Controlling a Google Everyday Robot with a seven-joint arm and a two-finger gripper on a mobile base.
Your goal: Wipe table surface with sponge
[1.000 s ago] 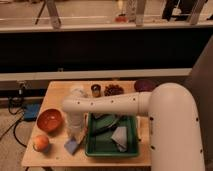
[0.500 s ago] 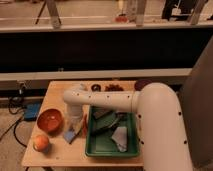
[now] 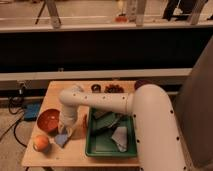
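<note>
The sponge [image 3: 62,139], a small light-blue block, lies on the light tan table surface [image 3: 75,152] near the front left. My gripper [image 3: 66,130] points down at the end of the white arm, right over the sponge and touching its upper right part. It stands between the orange bowl [image 3: 48,120] and the green tray [image 3: 107,149]. The gripper's tip is in plain view below the wrist.
An orange-red fruit [image 3: 41,143] lies left of the sponge at the table's front left corner. The green tray holds a pale grey folded cloth [image 3: 120,137]. Small dark objects [image 3: 114,88] sit at the table's back edge. A railing runs behind the table.
The arm has swung left and the gripper has moved left toward the orange bowl. The sponge has shifted left with it, away from the tray.
</note>
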